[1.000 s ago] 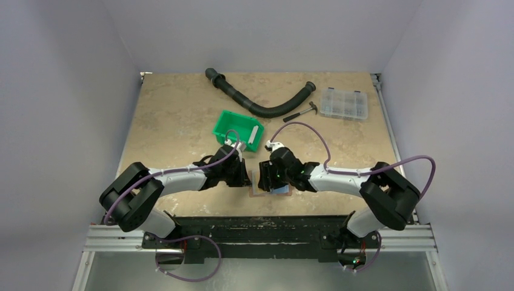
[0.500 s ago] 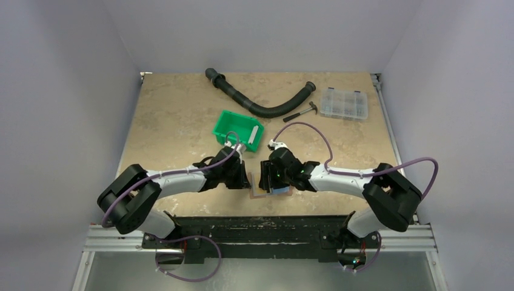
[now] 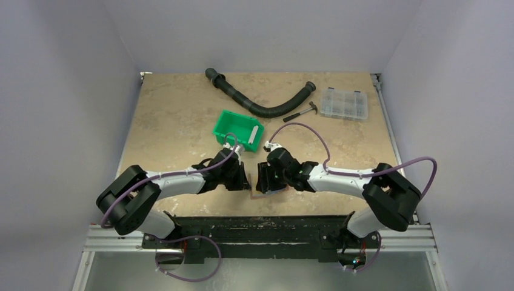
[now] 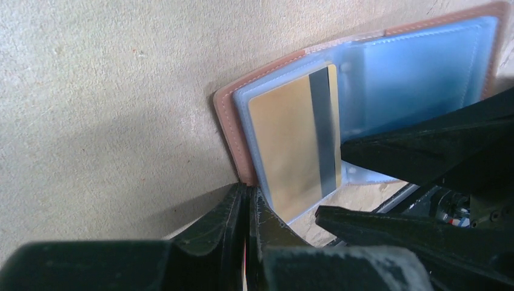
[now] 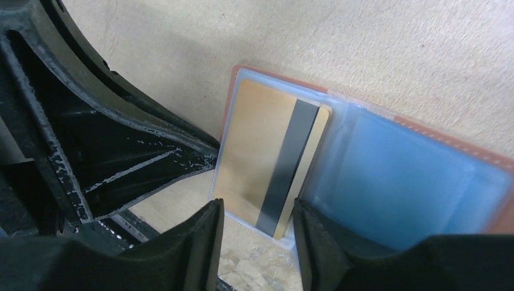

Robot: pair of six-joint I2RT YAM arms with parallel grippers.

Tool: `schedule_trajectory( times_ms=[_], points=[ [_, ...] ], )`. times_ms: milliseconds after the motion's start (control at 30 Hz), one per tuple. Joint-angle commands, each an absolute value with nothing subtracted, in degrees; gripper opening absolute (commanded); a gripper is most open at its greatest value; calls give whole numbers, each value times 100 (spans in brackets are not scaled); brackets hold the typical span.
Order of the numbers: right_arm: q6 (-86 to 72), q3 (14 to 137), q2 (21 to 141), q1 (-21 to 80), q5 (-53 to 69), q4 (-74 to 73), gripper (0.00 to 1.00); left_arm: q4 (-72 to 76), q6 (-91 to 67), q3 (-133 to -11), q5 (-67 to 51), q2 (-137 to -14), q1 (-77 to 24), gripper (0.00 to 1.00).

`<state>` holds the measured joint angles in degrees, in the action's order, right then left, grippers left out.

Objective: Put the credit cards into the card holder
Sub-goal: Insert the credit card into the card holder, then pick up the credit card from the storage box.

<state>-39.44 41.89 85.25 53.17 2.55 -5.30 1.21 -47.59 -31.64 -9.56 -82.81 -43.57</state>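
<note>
The reddish-brown card holder (image 4: 227, 121) lies open at the table's near edge, showing clear sleeves. The yellow-gold card (image 4: 291, 139), with its dark stripe, sits in the left sleeve. The light blue right sleeve is empty. My left gripper (image 4: 245, 191) is shut on the holder's leather edge. In the right wrist view my right gripper (image 5: 257, 236) is open, with its jaws either side of the gold card's (image 5: 254, 145) lower edge. The empty blue sleeve (image 5: 394, 182) lies beside it. In the top view both grippers meet over the holder (image 3: 259, 194).
A green bin (image 3: 237, 129) stands just behind the grippers. A black corrugated hose (image 3: 260, 109), a small hammer (image 3: 301, 113) and a clear compartment box (image 3: 344, 103) lie at the back. The table's front edge (image 3: 260, 209) is close below the holder.
My right gripper has shifted slightly left over the holder and now hides part of the blue patch seen earlier. The left arm has barely moved.
</note>
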Motion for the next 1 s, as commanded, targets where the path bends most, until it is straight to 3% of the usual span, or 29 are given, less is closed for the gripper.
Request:
schedule_trajectory(
  times_ms=[0,67,200,333,433,533,600,700,833,967],
  points=[
    [-3901,4164,8258,5412,970,487,46,318,-4863,-3135,-1048,-8291,-4421,0],
    [-4048,4160,8213,5397,643,240,42,171,-4774,-3203,-991,-8253,-4423,0],
    [-3927,4191,7809,5392,-18,-466,56,-848,-4305,-3549,-489,-7912,-4408,4],
    [-3782,4123,7264,5267,-241,-725,66,-1995,-3780,-4085,-26,-7448,-4257,19],
    [-3683,4045,7021,4848,-50,-844,67,-2296,-3568,-4570,-161,-7085,-4049,38],
    [-3603,3782,6806,4211,429,-559,66,-2114,-3470,-5082,-488,-6986,-3866,51],
    [-3497,3757,6816,3939,664,-466,66,-1882,-3259,-5518,-606,-7284,-3826,57],
    [-3411,3805,6989,3825,783,-421,65,-1934,-2869,-6380,-397,-8152,-3754,78],
    [-3435,3708,6986,3826,1002,-308,62,-2309,-2559,-7498,-231,-9595,-3531,92],
    [-3528,3487,6728,3826,956,-255,61,-2765,-2248,-8522,353,-10637,-3455,93]
  ],
)
